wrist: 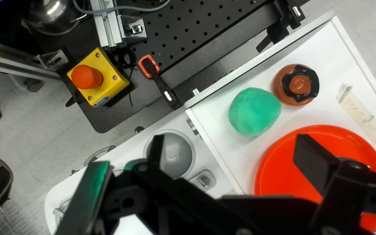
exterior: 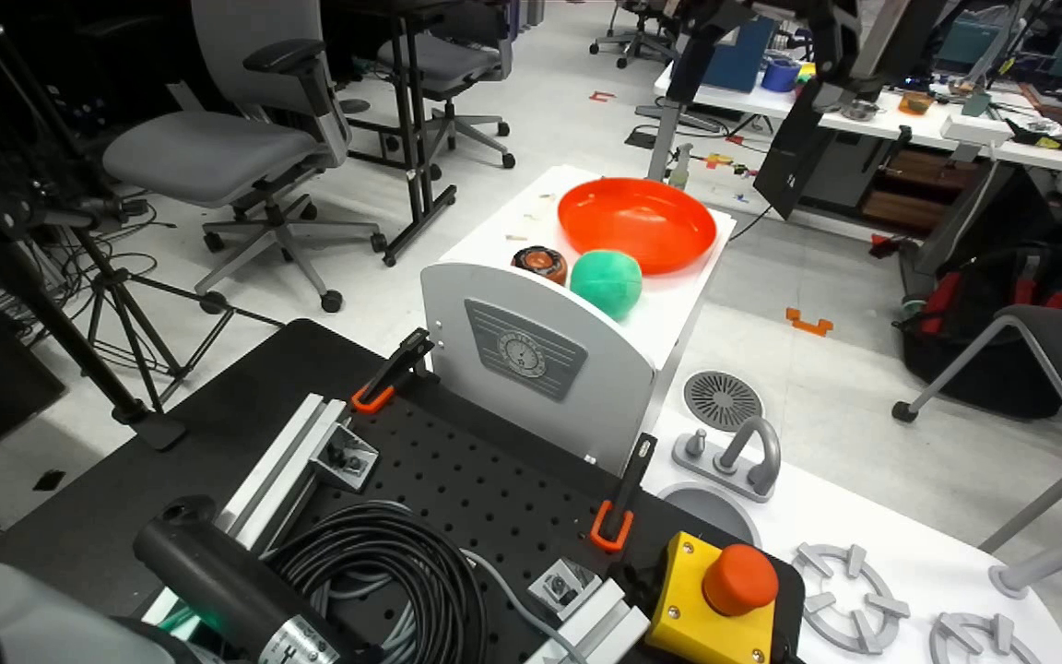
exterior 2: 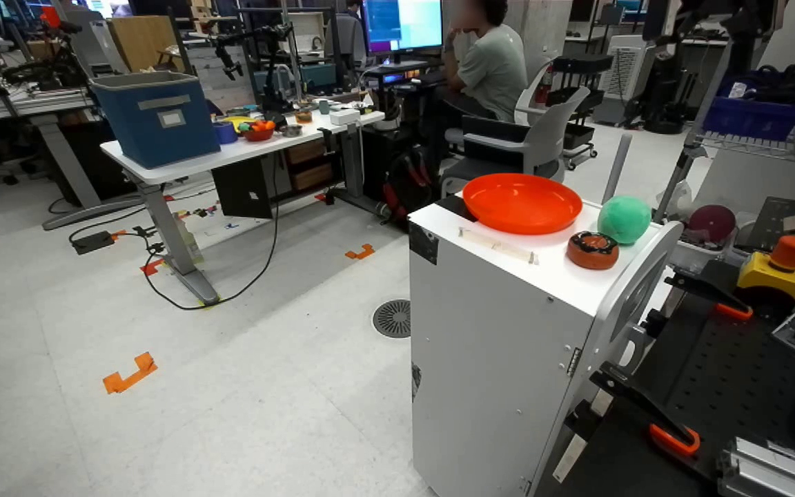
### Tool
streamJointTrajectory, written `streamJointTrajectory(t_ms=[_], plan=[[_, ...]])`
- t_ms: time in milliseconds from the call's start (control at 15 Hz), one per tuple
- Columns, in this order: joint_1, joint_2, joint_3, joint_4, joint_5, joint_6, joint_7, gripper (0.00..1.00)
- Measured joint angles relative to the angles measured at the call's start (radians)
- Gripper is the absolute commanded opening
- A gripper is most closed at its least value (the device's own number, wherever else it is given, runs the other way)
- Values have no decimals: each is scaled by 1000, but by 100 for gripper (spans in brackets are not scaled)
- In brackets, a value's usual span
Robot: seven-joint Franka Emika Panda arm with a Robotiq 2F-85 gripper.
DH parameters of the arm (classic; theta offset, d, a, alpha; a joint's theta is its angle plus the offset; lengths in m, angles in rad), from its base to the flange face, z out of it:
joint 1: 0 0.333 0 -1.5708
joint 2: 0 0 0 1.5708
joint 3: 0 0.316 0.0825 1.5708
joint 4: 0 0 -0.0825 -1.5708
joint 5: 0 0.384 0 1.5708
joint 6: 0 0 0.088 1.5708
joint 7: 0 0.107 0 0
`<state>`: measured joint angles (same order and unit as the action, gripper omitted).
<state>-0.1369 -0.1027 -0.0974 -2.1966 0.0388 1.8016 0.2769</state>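
Gripper [wrist: 230, 146] is wide open on my end, holding nothing. In the wrist view one finger [wrist: 313, 161] blocks part of the shallow round orange-red plastic dish [wrist: 277, 176], lower right; can't judge the height gap. Dish sits on the white cabinet top [exterior 2: 556, 277], glossy inside facing up. Soft green ball [wrist: 255, 111] and squat reddish-brown round piece with black scalloped top [wrist: 295, 85] are just beside it, upper right; can't tell if those two touch. Grey round basin [wrist: 178, 155], mid-frame, partly behind my other finger. Steel pot [wrist: 52, 19] cut off, upper left. In an exterior view, upper left: tall blue bin [exterior 2: 156, 121], contents hidden by its wall; small red bowl [exterior 2: 259, 136] holds orange and green bits, too small to identify. Both exterior views crop my gripper at top.
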Motion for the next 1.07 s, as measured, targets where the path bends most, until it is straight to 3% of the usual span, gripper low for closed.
streamJointTrajectory(t_ms=[667, 1067], plan=[[0, 11, 0, -7, 0, -5, 0, 100], [0, 78, -1, -15, 0, -57, -34, 100]])
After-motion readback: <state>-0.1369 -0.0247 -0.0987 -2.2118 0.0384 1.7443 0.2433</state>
